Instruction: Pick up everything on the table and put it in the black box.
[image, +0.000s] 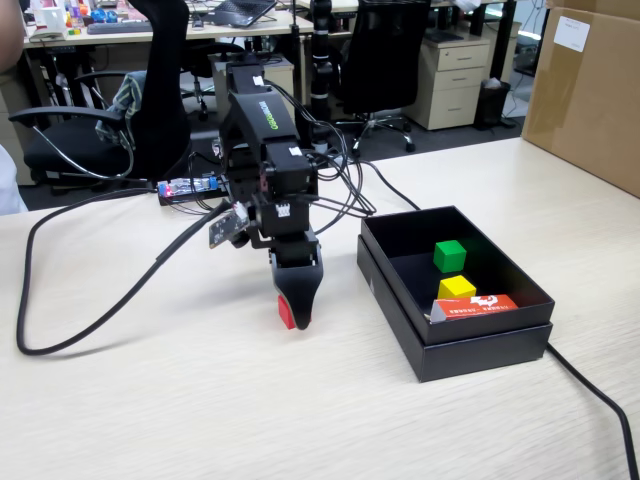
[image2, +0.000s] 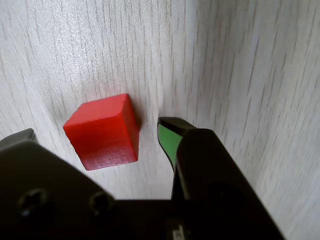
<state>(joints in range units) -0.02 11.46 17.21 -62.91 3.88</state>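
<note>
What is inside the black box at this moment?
In the fixed view the black box holds a green cube, a yellow cube and a red-and-white carton. Its near wall hides the floor beneath them.

Just ahead of your matt black plastic gripper (image2: 95, 132), with its green-lined fingertip (image2: 166, 140), you see a smooth, faintly glossy red cube (image2: 104, 131) on the pale wood-grain laminate table (image2: 240, 65), and off to one side the matt black cardboard box (image: 480, 340).

The arm bends steeply downward — its claw (image: 297, 318) (jaws parted) pointing at the surface.
</note>
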